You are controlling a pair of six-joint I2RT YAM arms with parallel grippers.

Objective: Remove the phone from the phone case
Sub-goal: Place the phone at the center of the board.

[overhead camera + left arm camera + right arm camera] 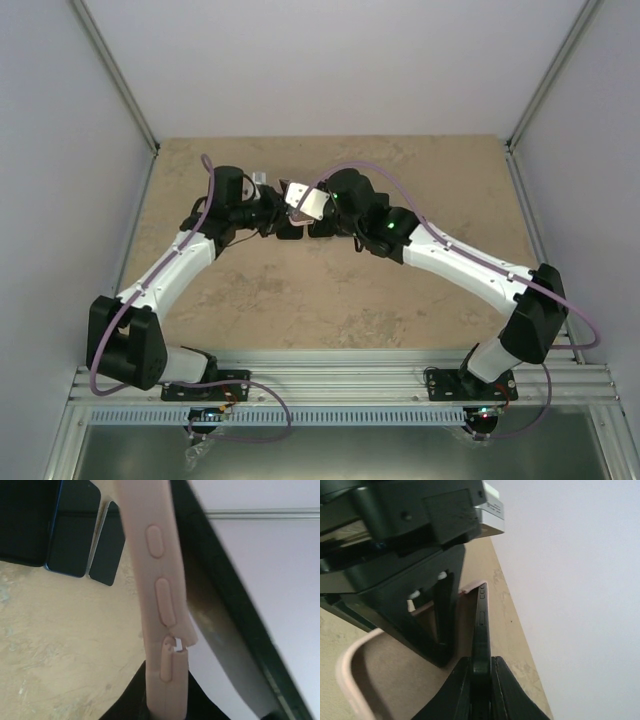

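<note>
Both arms reach in to meet over the far middle of the table [300,300], wrists facing each other, with the phone case [305,203] held up between them, clear of the surface. The left gripper [278,220] comes in from the left and the right gripper [318,222] from the right, the 2 heads just beside one another. In the left wrist view the left gripper [167,705] is clenched on the bottom end of the pink phone case [155,580]. The case's side edge runs up the frame away from the fingers, showing 3 raised button bumps and a small tear or notch by the lowest one. Just right of that edge a dark slab that reads as the phone [197,535] angles away from the case. The gap between them widens toward the near end. In the right wrist view the right gripper [481,680] is clamped on the thin dark edge of the phone [481,625], jaws pressed to both faces, and the phone stands edge-on straight out from the fingers. The phone case [365,680] hangs open to the left of the phone, its pale rim curling near the lower left. Only the case's far corner looks wrapped around the phone's far end. The left gripper's black fingers [427,630] sit against the inner face of the case, immediately left of the phone. Phone partly out, not free of the case.
</note>
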